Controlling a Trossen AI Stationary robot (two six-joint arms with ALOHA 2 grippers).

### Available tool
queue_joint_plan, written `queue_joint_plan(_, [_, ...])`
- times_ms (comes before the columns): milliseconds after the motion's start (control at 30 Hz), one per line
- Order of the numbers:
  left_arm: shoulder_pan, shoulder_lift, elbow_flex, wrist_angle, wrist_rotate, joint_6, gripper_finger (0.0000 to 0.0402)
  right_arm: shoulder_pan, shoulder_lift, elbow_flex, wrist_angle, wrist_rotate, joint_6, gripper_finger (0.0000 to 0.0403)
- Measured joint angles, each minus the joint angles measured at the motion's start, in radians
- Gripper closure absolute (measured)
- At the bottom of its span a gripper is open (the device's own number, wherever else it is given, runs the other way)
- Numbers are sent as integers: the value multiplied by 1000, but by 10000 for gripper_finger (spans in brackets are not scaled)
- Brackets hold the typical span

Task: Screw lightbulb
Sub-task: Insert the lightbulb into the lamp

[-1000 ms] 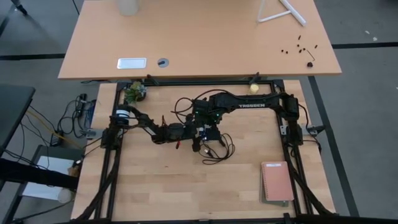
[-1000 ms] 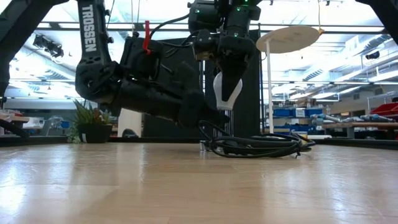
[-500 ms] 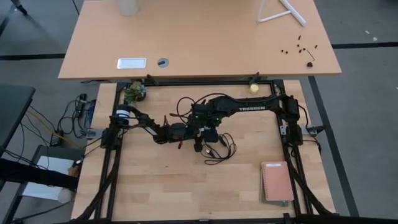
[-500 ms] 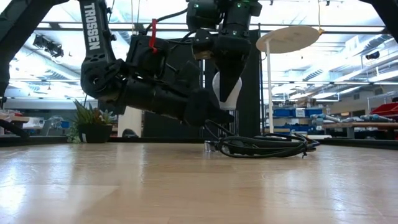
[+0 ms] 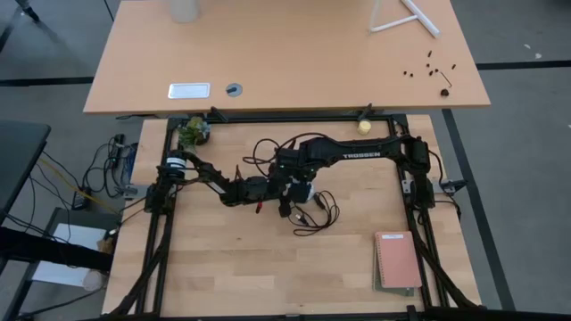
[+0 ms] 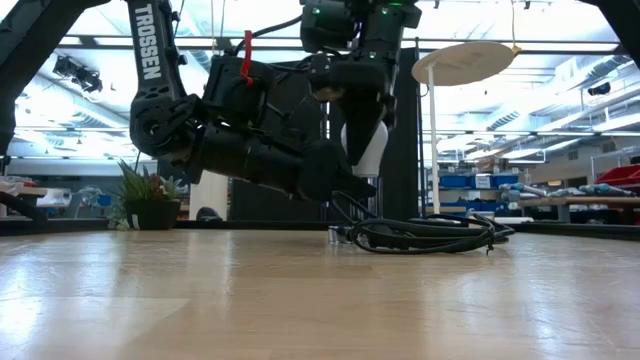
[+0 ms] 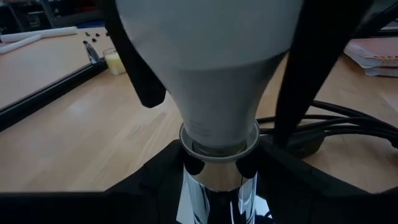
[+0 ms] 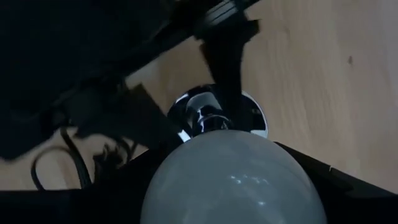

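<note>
**Bulb held over the socket, mid-worktop**

The right pincer (image 6: 362,150) points straight down and is partly closed on the white bulb (image 7: 208,74), fingers on either side of the glass. The bulb hangs base-down, its screw end at the mouth of the shiny socket (image 7: 217,186) directly below. The left pincer (image 6: 335,185), reaching in low from the side, is clamped narrowly around that socket and steadies it on the worktop (image 5: 268,259). A coiled black cord (image 6: 420,235) lies just beside them. A notebook (image 5: 397,260) rests well apart, near the right edge.
</note>
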Motion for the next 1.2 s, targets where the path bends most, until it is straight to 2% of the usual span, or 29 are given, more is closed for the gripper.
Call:
queue_joint_plan(500, [0,0,-1,16,-14,-46,211,-16,-1,-21,35,2,612,135])
queue_joint_plan(633, [-2,0,-1,16,-15,-48,211,-16,1,-22,49,3,712,135])
queue_joint_plan(800, [-2,0,-1,16,-8,-41,211,-15,2,-22,54,-2,688,124])
queue_joint_plan(1100, [0,0,-1,20,8,-33,211,-33,-2,-18,41,-27,523,37])
queue_joint_plan(1200, [0,0,0,21,12,-32,211,-38,-2,14,16,3,471,19])
